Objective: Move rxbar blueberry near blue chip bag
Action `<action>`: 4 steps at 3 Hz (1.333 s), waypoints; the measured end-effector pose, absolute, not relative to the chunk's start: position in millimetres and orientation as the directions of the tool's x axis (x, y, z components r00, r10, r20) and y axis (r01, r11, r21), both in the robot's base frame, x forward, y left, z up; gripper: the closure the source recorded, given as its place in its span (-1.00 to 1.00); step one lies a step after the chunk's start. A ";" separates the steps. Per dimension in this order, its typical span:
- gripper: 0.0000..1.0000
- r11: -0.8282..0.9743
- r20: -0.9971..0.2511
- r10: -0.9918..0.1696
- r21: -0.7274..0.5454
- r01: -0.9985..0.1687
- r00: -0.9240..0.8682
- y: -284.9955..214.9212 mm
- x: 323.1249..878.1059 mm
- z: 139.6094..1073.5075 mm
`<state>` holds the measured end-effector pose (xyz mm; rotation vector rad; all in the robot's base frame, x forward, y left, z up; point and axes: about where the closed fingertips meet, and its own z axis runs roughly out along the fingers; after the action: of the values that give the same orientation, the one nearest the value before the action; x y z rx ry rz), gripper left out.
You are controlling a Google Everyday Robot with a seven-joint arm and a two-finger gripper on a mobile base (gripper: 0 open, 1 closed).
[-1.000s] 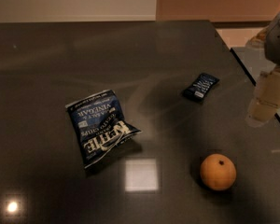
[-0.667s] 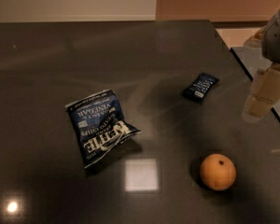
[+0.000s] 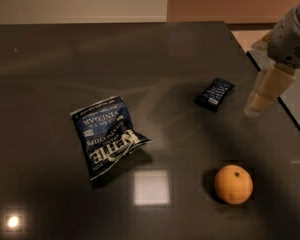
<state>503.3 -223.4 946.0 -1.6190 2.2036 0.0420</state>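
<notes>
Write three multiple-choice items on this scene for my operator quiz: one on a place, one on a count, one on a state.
1. Where is the rxbar blueberry relative to the blue chip bag? A on top of it; B right of it, farther back, apart; C under it.
2. How many round fruits lie on the table? A none; B one; C three.
3. How is the hand placed? A gripping the bar; B pressing the bag; C hanging right of the bar, apart from it.
Key: 1 B, bare tabletop separates them; 2 B, a single orange sits front right; 3 C, a gap shows between hand and bar.
</notes>
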 end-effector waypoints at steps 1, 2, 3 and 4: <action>-1.00 0.340 -0.382 -0.889 -0.184 -0.922 -0.251 -222.2 531.0 926.9; -1.00 0.355 -0.419 -0.869 -0.157 -0.922 -0.263 -220.6 552.5 907.6; -1.00 0.367 -0.441 -0.854 -0.134 -0.920 -0.277 -220.8 565.4 890.4; -1.00 0.376 -0.452 -0.844 -0.112 -0.920 -0.290 -221.0 573.6 873.7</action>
<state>573.6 -221.0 873.7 -1.5233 2.2031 0.2343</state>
